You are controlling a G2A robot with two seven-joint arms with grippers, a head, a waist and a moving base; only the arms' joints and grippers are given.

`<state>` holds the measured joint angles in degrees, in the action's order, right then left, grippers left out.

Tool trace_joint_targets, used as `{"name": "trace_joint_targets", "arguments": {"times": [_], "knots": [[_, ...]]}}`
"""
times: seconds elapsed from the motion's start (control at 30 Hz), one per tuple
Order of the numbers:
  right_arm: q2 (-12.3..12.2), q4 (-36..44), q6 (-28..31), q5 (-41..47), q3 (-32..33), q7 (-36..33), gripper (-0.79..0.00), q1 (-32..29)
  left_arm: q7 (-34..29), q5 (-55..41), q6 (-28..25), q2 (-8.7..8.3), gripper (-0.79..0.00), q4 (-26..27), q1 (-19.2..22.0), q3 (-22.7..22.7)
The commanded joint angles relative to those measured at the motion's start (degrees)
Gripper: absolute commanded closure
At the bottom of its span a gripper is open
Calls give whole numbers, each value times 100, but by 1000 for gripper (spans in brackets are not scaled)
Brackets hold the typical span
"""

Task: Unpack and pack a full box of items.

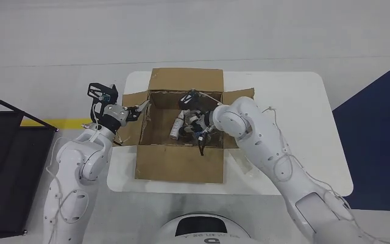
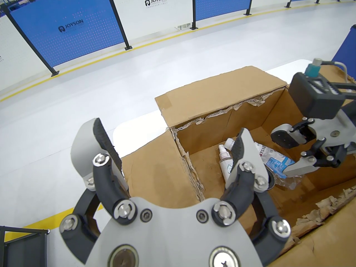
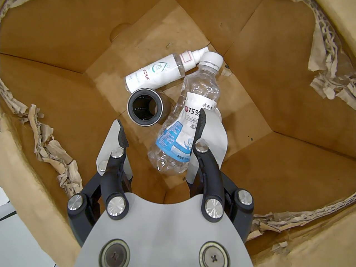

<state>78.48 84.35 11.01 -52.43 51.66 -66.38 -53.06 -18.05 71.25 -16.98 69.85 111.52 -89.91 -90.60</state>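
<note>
An open cardboard box (image 1: 180, 161) stands on the white table (image 1: 292, 122). On its floor lie a white spray bottle (image 3: 158, 73), a crumpled clear plastic bottle (image 3: 192, 90) with a blue-and-white label, and a black ring-shaped cylinder (image 3: 145, 107). My right gripper (image 3: 162, 127) is down inside the box, open, one finger over the clear bottle's label and the other beside the cylinder. It also appears as the right gripper (image 2: 285, 154) above the clear bottle (image 2: 275, 162). My left gripper (image 2: 169, 134) is open at the box's left wall, its fingers on either side of the flap (image 1: 135, 99).
The box's upper edges are torn and ragged (image 3: 325, 65). A black rack (image 1: 18, 158) stands left of the table and a blue panel (image 1: 365, 122) to its right. Bare tabletop lies right of the box.
</note>
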Motion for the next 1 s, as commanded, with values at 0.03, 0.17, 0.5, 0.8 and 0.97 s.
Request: {"name": "trace_joint_targets", "arguments": {"times": [0.03,0.17,0.5,0.8,0.97], "knots": [[-8,-45,-48,11,22,18,-520,-9,0,0,0,0,-785,0,0,0],[-4,-274,-270,-191,-17,92,-576,35,0,0,0,0,-785,0,0,0],[111,-1025,-437,-193,-311,120,-483,363,0,0,0,0,-785,0,0,0],[269,-1561,-688,-171,-638,-139,-379,760,0,0,0,0,-785,0,0,0],[417,-1930,-703,-40,-923,-139,-369,974,0,0,0,0,-785,0,0,0]]}}
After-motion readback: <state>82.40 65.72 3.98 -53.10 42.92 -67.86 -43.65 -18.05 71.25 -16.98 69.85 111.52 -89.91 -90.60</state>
